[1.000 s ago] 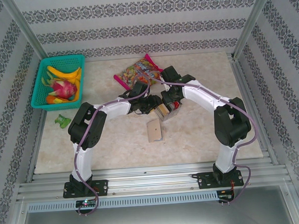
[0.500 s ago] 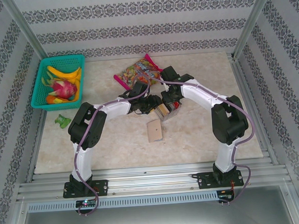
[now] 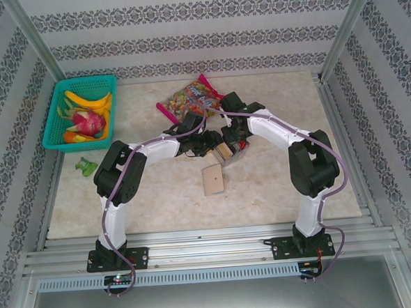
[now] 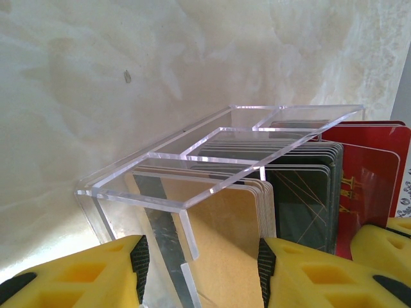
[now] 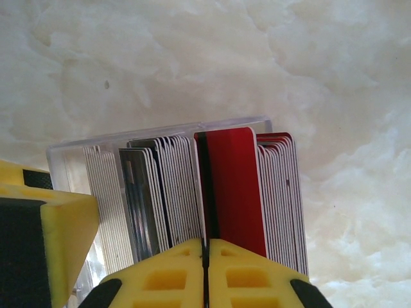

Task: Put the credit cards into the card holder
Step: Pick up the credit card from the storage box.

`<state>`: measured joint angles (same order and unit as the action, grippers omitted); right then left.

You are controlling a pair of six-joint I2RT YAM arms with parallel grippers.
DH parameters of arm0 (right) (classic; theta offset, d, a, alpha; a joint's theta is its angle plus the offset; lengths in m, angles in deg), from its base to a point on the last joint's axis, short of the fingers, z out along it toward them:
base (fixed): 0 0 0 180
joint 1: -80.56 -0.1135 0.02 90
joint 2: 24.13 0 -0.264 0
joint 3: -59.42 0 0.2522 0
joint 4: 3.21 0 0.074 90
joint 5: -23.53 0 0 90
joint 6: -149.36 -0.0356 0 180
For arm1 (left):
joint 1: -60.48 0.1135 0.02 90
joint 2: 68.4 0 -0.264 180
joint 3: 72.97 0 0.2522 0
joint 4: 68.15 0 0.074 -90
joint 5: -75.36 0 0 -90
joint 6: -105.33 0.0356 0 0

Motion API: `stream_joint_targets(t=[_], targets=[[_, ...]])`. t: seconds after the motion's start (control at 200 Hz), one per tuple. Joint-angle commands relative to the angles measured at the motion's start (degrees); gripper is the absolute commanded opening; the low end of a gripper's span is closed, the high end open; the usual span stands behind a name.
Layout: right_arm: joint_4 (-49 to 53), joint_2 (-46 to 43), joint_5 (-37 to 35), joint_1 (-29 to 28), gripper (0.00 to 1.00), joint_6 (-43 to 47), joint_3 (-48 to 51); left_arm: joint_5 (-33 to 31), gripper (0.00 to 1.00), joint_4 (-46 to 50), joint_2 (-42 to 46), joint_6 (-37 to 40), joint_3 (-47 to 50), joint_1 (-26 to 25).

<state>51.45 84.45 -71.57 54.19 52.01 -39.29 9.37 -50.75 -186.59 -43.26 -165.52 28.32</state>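
At the far-left corner of the table (image 3: 159,199) a green basket (image 3: 86,79) of fruit is seen; a candy bag (image 3: 191,97) lies at the far edge, mid-width. Mid-table, the left gripper (image 4: 199,249) is held half-spread, clamped across one end of the clear rack (image 4: 212,138). A tan piece (image 3: 213,179) is laid flat just beside the rack, toward the near edge, apart from both grippers. In the rack, credit cards (image 4: 302,192) are stood upright in tan, dark and red stacks. The right gripper (image 5: 205,249) is pinched tight on the top edge of a red card (image 5: 234,186) seated in the rack.
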Motion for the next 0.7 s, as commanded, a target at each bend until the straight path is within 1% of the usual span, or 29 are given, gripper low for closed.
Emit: stream_joint_targets(t=[0.0, 0.06, 0.22, 0.39, 0.694], targets=[[2.1, -1.9, 0.6, -0.1, 0.06, -0.8, -1.5, -1.0, 0.51, 2.9, -2.2, 0.8, -0.4, 0.5], [2.6, -3.8, 0.9, -0.1, 0.04, -1.4, -1.8, -1.0, 0.51, 3.1, -1.9, 1.2, -0.4, 0.5], [2.3, -9.1, 1.3, -0.1, 0.04, -4.5, -0.2, -1.8, 0.51, 3.6, -0.2, 2.8, -0.3, 0.5], [0.8, -14.0, 1.3, 0.2, 0.03, -9.0, 2.9, -1.9, 0.54, 3.8, 2.3, 4.6, -0.2, 0.5], [-2.7, -22.6, 5.3, 1.3, 0.0, -19.0, 9.9, -3.2, 0.57, 3.8, 8.5, 6.2, 3.7, 0.5]])
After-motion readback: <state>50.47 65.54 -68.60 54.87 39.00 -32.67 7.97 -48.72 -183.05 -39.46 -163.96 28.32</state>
